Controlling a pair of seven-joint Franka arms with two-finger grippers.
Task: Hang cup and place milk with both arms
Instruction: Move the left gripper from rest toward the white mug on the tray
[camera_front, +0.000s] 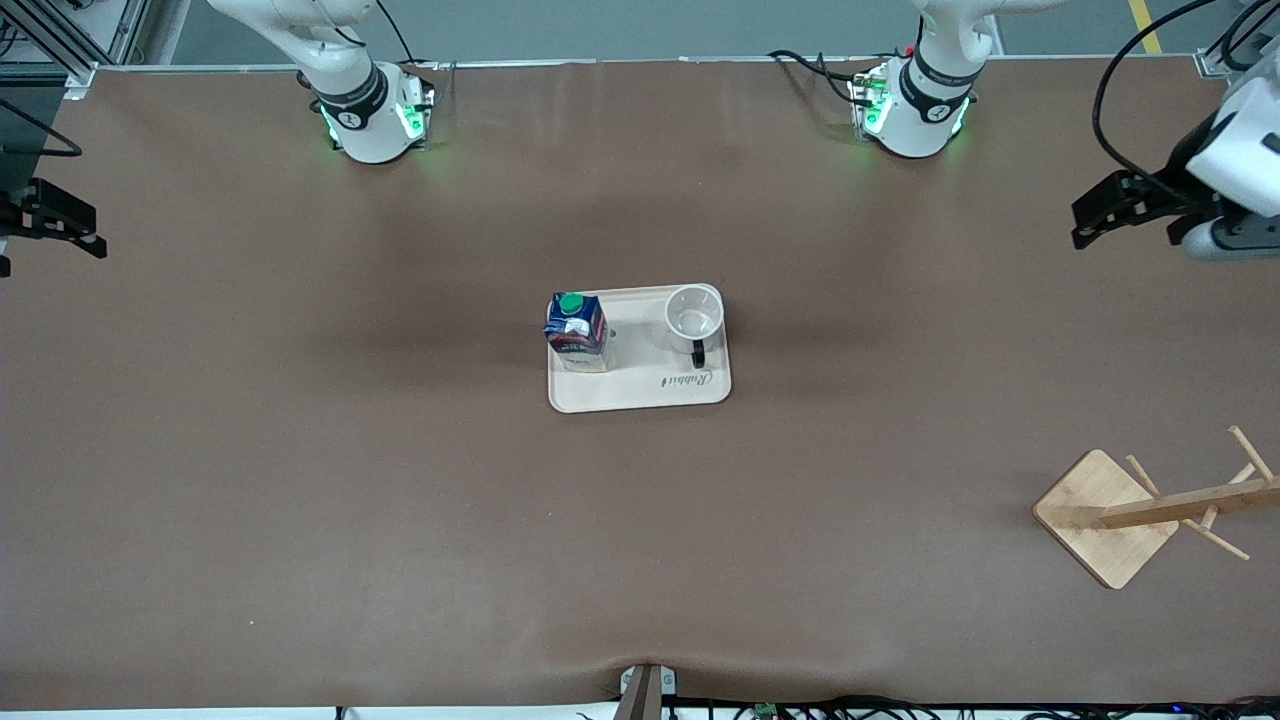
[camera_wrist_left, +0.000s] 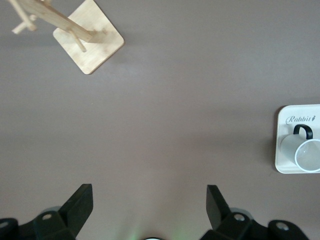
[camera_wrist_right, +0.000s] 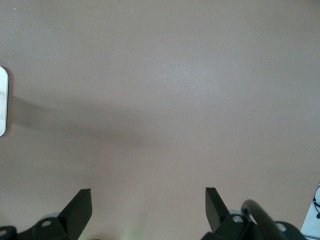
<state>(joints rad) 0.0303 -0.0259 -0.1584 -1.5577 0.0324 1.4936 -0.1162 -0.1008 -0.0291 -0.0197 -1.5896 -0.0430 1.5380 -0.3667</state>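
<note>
The cup (camera_front: 694, 313) stands upright on a cream tray (camera_front: 640, 390) at the table's middle, its black handle pointing toward the front camera. It also shows in the left wrist view (camera_wrist_left: 306, 152). Its drawn face is hidden. The milk (camera_front: 576, 330), dark blue with a green cap, stands on the same tray beside the cup, toward the right arm's end. My left gripper (camera_front: 1088, 222) (camera_wrist_left: 150, 200) is open and empty above the left arm's end of the table. My right gripper (camera_front: 75, 230) (camera_wrist_right: 148, 200) is open and empty above the right arm's end.
A wooden cup rack (camera_front: 1150, 510) with pegs on a square base stands nearer to the front camera, toward the left arm's end; it also shows in the left wrist view (camera_wrist_left: 89, 42). The tray's edge (camera_wrist_right: 2, 100) shows in the right wrist view. Brown table surface lies all around.
</note>
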